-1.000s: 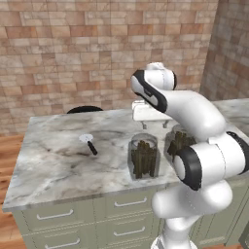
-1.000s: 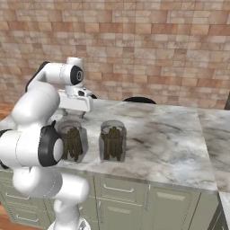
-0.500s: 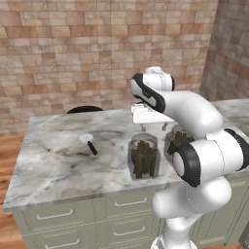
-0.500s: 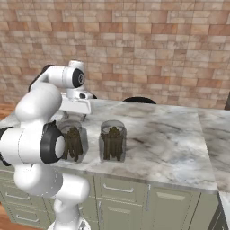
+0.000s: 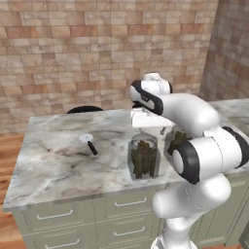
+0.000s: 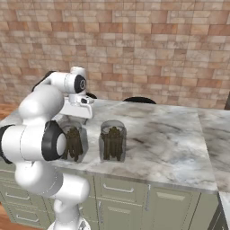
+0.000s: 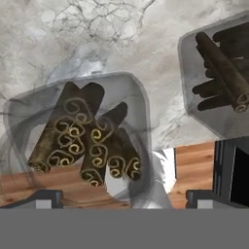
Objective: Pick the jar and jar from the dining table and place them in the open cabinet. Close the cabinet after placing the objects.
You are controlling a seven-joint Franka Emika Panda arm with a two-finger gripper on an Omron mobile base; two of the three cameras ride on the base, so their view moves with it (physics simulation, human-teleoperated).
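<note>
Two clear glass jars of dark brown sticks stand near the front edge of the marble dining table (image 5: 58,165). My gripper (image 5: 151,130) hangs open just above the left jar (image 5: 143,158), fingers pointing down. The right jar (image 5: 176,142) is partly hidden behind my arm. From the right base view my gripper (image 6: 77,117) sits over the left jar (image 6: 74,143), with the other jar (image 6: 112,140) beside it. In the hand view the left jar's right wall lies between my fingertips (image 7: 46,197), and the second jar (image 7: 219,73) is at the upper right. The cabinet is out of view.
A small white-headed, black-handled utensil (image 5: 89,143) lies on the marble left of the jars. Dark round chair backs (image 5: 85,109) (image 6: 139,99) rise behind the table, in front of a brick wall. Sage-green drawers (image 5: 58,214) run below the slab.
My open gripper has come down a little toward the left jar. The jars and the utensil have not moved.
</note>
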